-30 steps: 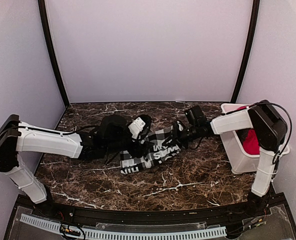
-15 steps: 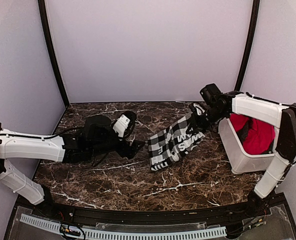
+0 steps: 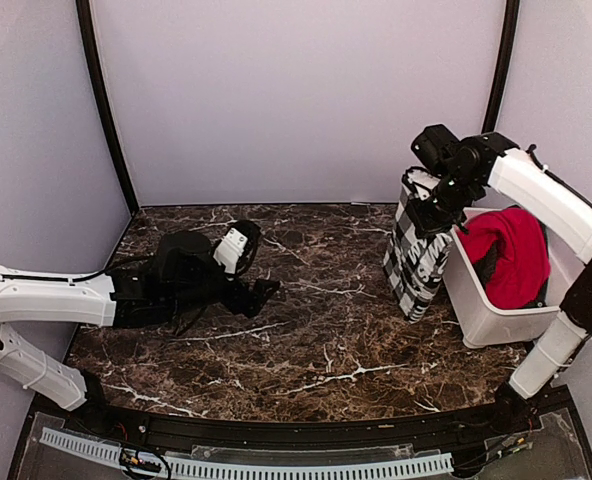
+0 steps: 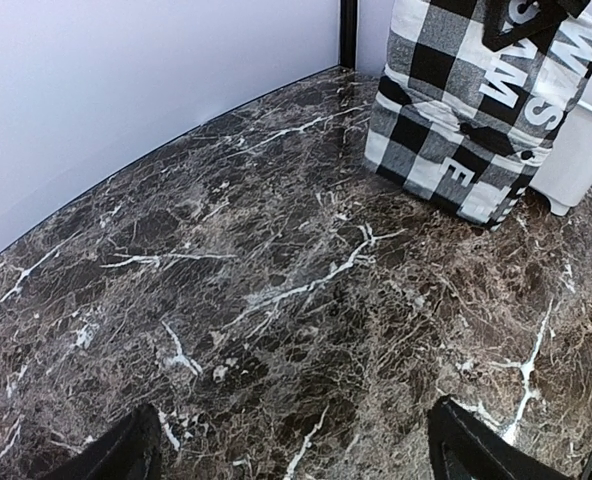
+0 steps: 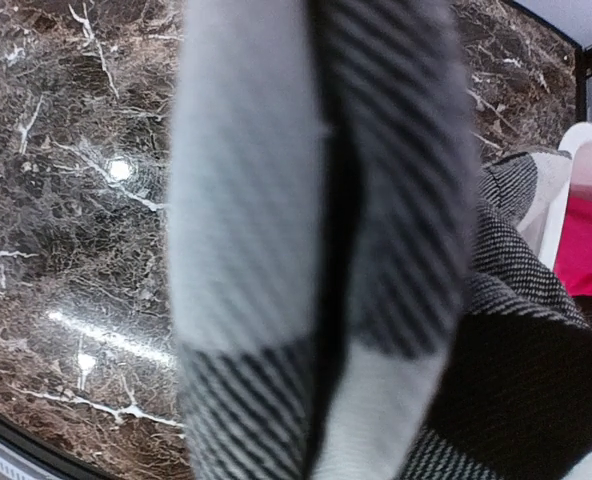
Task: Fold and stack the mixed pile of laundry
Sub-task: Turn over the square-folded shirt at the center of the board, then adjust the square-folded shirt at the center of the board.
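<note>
The black-and-white checked garment [image 3: 417,255] with white lettering hangs from my right gripper [image 3: 428,196], which is shut on its top, raised beside the white bin. Its lower end reaches down to the table. It also shows in the left wrist view [image 4: 476,110] and fills the right wrist view [image 5: 326,240], hiding the fingers. The bright red garment [image 3: 511,255] lies bunched inside the white bin [image 3: 476,305], and a strip of it shows in the right wrist view [image 5: 588,250]. My left gripper [image 3: 263,291] is open and empty, low over the table at centre left; its fingertips [image 4: 126,455] show dark.
The white bin stands at the right edge of the dark marble table [image 3: 316,340]. Curved grey walls close the back and sides. A black rail runs along the near edge.
My right gripper has lifted the checked garment off the table and carried it right and up to the bin. My left arm has let go of it and drawn back left.
</note>
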